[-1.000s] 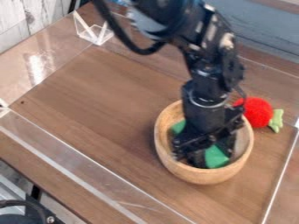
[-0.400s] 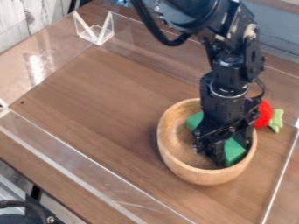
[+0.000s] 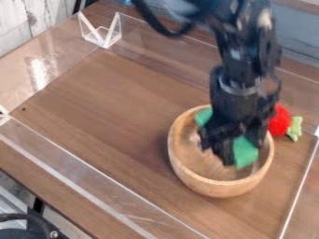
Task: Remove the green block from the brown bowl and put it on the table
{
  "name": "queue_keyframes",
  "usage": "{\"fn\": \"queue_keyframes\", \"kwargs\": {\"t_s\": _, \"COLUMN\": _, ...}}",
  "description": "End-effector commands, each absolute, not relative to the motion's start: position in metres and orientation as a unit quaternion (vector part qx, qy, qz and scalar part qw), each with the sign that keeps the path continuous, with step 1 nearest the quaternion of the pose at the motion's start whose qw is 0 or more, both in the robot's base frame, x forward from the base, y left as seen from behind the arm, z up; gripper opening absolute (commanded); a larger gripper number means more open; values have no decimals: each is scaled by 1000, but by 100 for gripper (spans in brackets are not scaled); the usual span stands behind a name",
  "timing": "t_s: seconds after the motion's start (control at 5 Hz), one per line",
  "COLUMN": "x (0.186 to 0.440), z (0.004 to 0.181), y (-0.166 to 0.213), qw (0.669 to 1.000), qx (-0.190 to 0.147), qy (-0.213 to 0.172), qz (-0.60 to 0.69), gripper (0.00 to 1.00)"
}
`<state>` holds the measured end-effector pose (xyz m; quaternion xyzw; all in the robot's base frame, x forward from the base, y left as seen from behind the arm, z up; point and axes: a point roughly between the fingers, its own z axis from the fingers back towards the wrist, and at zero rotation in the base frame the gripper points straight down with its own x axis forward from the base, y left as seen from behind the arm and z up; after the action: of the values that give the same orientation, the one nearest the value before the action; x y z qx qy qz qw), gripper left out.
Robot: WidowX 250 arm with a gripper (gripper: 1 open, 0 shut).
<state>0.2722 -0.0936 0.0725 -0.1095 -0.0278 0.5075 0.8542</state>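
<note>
Nearest to me, the clear wall [image 3: 88, 191] runs along the front edge of the table [image 3: 112, 112], and the brown wood is bare at about 9 o'clock. A little further in, at about 4 o'clock, sits the brown bowl [image 3: 187, 173], round and thick at the rim. The gripper [image 3: 233, 147] points down over the bowl, and the green block [image 3: 247, 149] sits between its jaws, which are pinched on it partway open. The block looks lifted off the bowl's floor but it is not yet past the rim. Just behind the bowl, at about 3 o'clock, lies the red strawberry toy [image 3: 277, 119], very close to the arm. Far back at 11 o'clock stands a small clear stand [image 3: 100, 33]. To do this step well, I think the arm should go straight up until the block is above the rim, and only then slide toward the bare wood at 9 o'clock, away from the toy. It should keep its squeeze steady, because the smooth block could slip. Then it should go low before letting go, so the block does not bounce. The arm is blurry, so I cannot see the fingertips clearly, or how much of the block they cover. The arm's top is cut off by the picture's edge.
</note>
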Motion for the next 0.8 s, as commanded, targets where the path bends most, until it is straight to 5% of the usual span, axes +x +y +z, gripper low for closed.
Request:
{"fn": "queue_keyframes", "kwargs": {"t_s": 0.0, "x": 283, "z": 109, "y": -78, "qw": 846, "qx": -133, "qy": -70, "qz": 512, "gripper": 0}}
{"fn": "queue_keyframes", "kwargs": {"t_s": 0.6, "x": 275, "z": 145, "y": 13, "qw": 830, "qx": -184, "qy": -108, "qz": 515, "gripper": 0}}
